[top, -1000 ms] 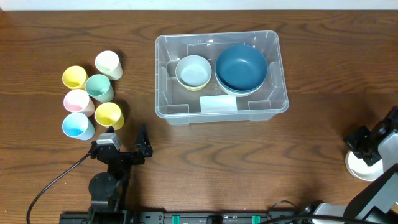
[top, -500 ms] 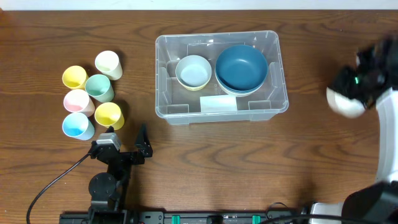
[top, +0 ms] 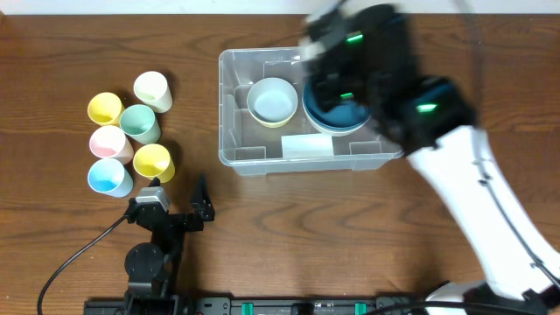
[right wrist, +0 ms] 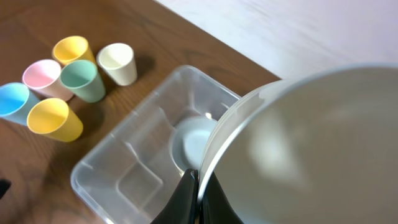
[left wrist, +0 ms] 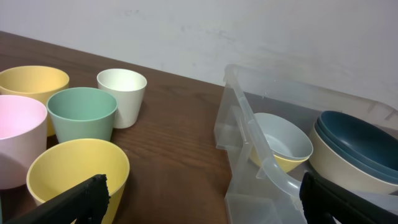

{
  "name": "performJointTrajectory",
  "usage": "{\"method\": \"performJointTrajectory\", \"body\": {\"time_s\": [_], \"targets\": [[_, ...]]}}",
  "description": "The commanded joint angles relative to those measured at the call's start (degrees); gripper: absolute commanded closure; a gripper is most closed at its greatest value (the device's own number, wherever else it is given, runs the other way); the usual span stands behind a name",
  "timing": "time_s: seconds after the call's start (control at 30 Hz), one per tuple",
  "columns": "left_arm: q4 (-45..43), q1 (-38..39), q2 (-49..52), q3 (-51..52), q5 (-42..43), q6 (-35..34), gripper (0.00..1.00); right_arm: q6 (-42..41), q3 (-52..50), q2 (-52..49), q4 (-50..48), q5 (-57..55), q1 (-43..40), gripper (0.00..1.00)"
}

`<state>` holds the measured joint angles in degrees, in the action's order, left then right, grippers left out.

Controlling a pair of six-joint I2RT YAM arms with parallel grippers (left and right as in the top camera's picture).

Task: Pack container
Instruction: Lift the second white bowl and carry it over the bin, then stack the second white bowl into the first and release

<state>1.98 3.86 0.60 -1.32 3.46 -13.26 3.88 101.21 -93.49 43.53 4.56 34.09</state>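
Six small plastic cups cluster on the left: one white cup (top: 150,90), one mint-green cup (top: 139,123), one pink cup (top: 109,142), one blue cup (top: 109,178) and two yellow cups (top: 105,108) (top: 153,162). The large clear plastic rectangular container (top: 229,131) stands right of them, toward the far middle. It holds one small pale bowl nested in a yellow one (top: 272,101) and a stack of nested bowls topped by a dark blue bowl (left wrist: 357,140) over a cream one; the number in the stack is unclear.

The surface (top: 52,52) is dark brown wood grain, with a white wall along its far edge.

The right tool (right wrist: 198,196) is clamped on the rim of a small off-white bowl (right wrist: 298,143), above the container's right half. From overhead the right arm (top: 385,79) is a blur that hides the held bowl and part of the stack. The left tool (left wrist: 203,183), near the cups, has its fingers spread wide and holds nothing.
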Motion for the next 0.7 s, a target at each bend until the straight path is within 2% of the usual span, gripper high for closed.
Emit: {"method": "performJointTrajectory", "body": {"time_s": [0.0, 0.3, 0.67], "targets": [[1.8, -0.2, -0.3, 1.1, 0.0, 0.7, 0.02, 2.3, 0.3, -6.8, -2.6, -7.0, 4.5, 0.99], [1.8, -0.2, -0.3, 1.1, 0.0, 0.7, 0.02, 2.2, 0.3, -22.2, -5.9, -9.8, 7.1, 0.99], [1.8, -0.2, -0.3, 1.1, 0.0, 0.7, 0.02, 2.2, 0.3, -30.0, -7.8, -9.7, 6.7, 0.99]]}}
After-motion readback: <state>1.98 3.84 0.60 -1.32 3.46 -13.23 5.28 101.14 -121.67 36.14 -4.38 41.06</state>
